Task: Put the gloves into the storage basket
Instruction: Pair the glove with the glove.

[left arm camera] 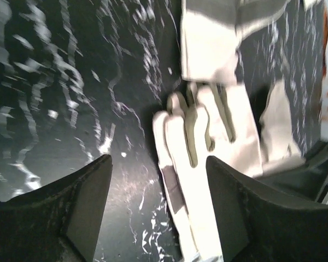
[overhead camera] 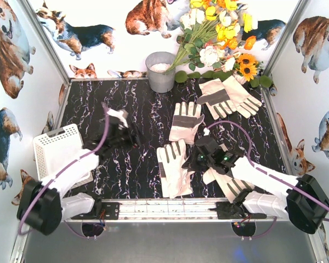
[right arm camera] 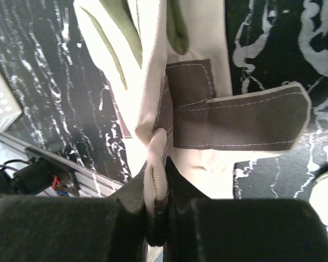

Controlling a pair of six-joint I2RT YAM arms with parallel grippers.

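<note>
Several cream-white gloves lie on the black marbled table. One glove [overhead camera: 185,120] is in the middle, two overlap at the back right [overhead camera: 227,96], two are stacked at the front centre, and another [overhead camera: 225,183] shows under the right arm. My right gripper [right arm camera: 157,188] is shut on a fold of a front-centre glove [right arm camera: 153,65] at its right edge. My left gripper [overhead camera: 129,137] hovers over bare table left of the gloves. It is open with nothing held, and the front gloves lie ahead near its right finger [left arm camera: 227,202]. The white storage basket [overhead camera: 57,145] stands at the left.
A grey metal bucket [overhead camera: 160,71] and a bunch of flowers [overhead camera: 219,33] stand at the back. An aluminium rail [overhead camera: 164,208] runs along the near edge. Printed walls close in both sides.
</note>
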